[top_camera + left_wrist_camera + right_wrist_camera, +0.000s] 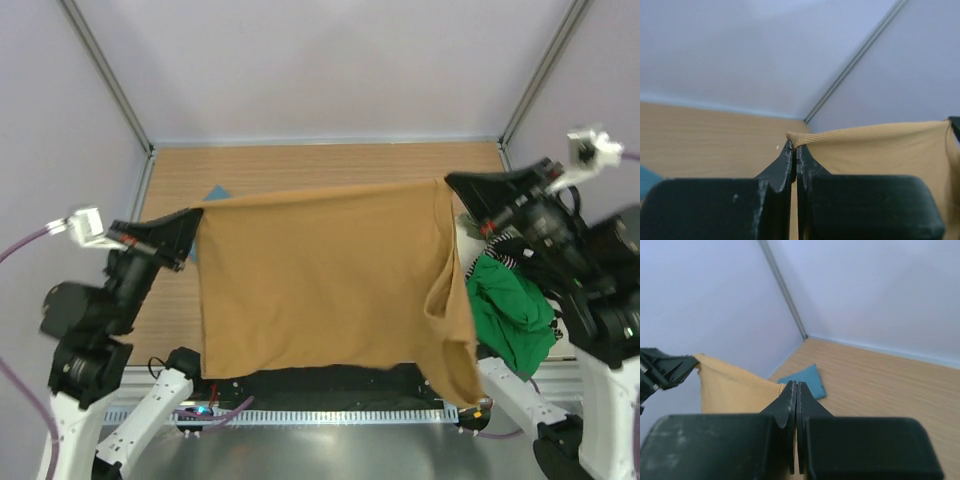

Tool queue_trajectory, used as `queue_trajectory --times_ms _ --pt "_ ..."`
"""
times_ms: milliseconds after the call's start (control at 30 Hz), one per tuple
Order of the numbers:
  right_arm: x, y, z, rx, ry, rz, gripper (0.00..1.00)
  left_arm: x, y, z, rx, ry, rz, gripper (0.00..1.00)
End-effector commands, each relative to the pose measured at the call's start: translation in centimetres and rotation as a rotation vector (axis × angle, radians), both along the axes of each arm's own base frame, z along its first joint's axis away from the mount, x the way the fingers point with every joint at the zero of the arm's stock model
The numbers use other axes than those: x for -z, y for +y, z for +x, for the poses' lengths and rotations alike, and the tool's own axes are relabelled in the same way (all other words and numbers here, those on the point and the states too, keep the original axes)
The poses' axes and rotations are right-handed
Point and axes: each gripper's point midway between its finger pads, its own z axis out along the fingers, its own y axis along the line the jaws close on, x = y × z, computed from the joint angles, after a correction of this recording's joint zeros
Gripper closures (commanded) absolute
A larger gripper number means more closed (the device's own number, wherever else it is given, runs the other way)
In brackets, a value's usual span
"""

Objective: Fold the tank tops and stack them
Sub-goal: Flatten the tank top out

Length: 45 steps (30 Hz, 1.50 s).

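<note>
This looks like a robotics lab test cell: plain pale panel walls [300, 60] in metal framing [105, 70] box in a wood-grain surface [320, 165], with robot arms [95, 310] trailing purple cables [30, 240] bolted along its near edge.

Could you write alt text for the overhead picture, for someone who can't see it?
A tan tank top hangs spread between the robot's left gripper and right gripper, each shut on a corner, above a wooden table. A crumpled green top lies at the right; a bit of teal cloth shows beyond the tan one.
</note>
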Motion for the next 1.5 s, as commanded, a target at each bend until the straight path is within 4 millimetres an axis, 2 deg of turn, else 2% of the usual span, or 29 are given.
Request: queue_trajectory --times_ms 0,33,67,100,133,167,200,233,267,300,333,367,400,433,467,533,567,633,667,733,767,833,867,900,967,1033,1100,1300,1467 --pt "7.0 -0.9 10.2 0.209 0.287 -0.081 0.99 6.9 -0.8 6.8 -0.102 0.236 0.047 1.0" --pt "9.5 -0.5 12.9 0.225 0.354 -0.108 0.99 10.3 -1.3 8.3 -0.11 0.297 0.069 1.0" --pt "11.7 -0.3 15.0 0.242 0.383 -0.12 0.99 10.7 -1.1 9.5 -0.143 0.283 0.034 1.0" --pt "13.2 -0.3 16.4 0.262 0.412 -0.127 0.99 12.6 -1.3 11.0 -0.166 0.315 0.035 1.0" --pt "16.2 -0.1 19.5 0.299 0.463 -0.133 0.99 14.9 -1.6 12.4 -0.179 0.322 0.027 1.0" --pt "18.2 0.0 20.5 0.307 0.514 -0.149 0.99 17.8 -1.7 13.3 -0.202 0.39 0.051 1.0" --pt "19.0 0.2 22.3 0.319 0.506 -0.139 0.95 17.7 -1.7 14.6 -0.225 0.365 0.009 1.0" --pt "20.2 0.1 23.8 0.348 0.523 -0.138 0.92 21.5 -2.4 16.5 -0.236 0.447 0.049 1.0" --pt "20.9 0.4 25.1 0.348 0.533 -0.125 0.89 21.6 -2.9 17.7 -0.234 0.425 0.038 1.0" --pt "23.0 1.0 27.7 0.35 0.553 -0.13 0.67 22.7 -3.3 18.7 -0.234 0.441 0.05 0.89" --pt "23.7 1.0 28.9 0.37 0.564 -0.119 0.46 25.9 -4.0 20.7 -0.243 0.516 0.102 0.69" --pt "23.3 0.9 30.4 0.395 0.561 -0.106 0.39 27.3 -4.2 21.4 -0.249 0.572 0.145 0.43" --pt "25.6 1.2 31.5 0.397 0.619 -0.133 0.36 28.5 -4.5 22.1 -0.254 0.631 0.186 0.25" --pt "25.9 1.3 31.7 0.392 0.64 -0.141 0.34 26.6 -4.8 23.4 -0.261 0.623 0.209 0.25" --pt "26.2 1.8 31.3 0.367 0.654 -0.147 0.34 27.9 -4.7 23.4 -0.269 0.684 0.247 0.25" --pt "26.2 1.6 30.4 0.366 0.643 -0.152 0.33 27.1 -4.3 23.3 -0.284 0.667 0.242 0.2" --pt "28.2 1.2 29.5 0.376 0.688 -0.176 0.33 25.8 -4.0 22.7 -0.29 0.636 0.224 0.18" --pt "28.9 0.5 27.8 0.387 0.716 -0.211 0.34 25.4 -3.7 21.7 -0.284 0.64 0.226 0.16" --pt "31.2 0.1 26.2 0.385 0.781 -0.247 0.35 25.5 -3.4 20.4 -0.272 0.667 0.233 0.16" --pt "31.6 0.2 23.9 0.35 0.8 -0.244 0.41 25.8 -3.7 18.8 -0.235 0.697 0.233 0.18" --pt "34.0 0.0 22.2 0.342 0.856 -0.262 0.42 26.8 -3.8 17.6 -0.211 0.743 0.246 0.18" --pt "34.5 -0.2 20.1 0.345 0.872 -0.259 0.48 27.5 -4.2 15.3 -0.183 0.771 0.251 0.21" --pt "36.6 -0.5 18.6 0.348 0.919 -0.281 0.5 28.5 -4.3 14.0 -0.17 0.822 0.248 0.22" --pt "37.1 -0.5 17.6 0.345 0.933 -0.288 0.53 29.4 -4.7 12.5 -0.139 0.841 0.253 0.24" --pt "39.2 -1.0 15.2 0.35 0.985 -0.31 0.53 32.0 -5.5 9.9 -0.094 0.92 0.259 0.26" --pt "41.6 -1.0 13.0 0.345 1.046 -0.346 0.52 33.1 -5.7 7.9 -0.066 0.95 0.266 0.27" --pt "43.6 -0.5 10.9 0.322 1.081 -0.385 0.45 35.1 -6.0 5.9 -0.046 1.005 0.28 0.27" --pt "47.4 0.7 7.7 0.31 1.135 -0.432 0.4 39.0 -6.8 2.6 -0.005 1.119 0.289 0.28" --pt "49.5 0.1 8.7 0.384 1.139 -0.414 0.43 41.4 -7.7 1.5 0.001 1.192 0.266 0.27"
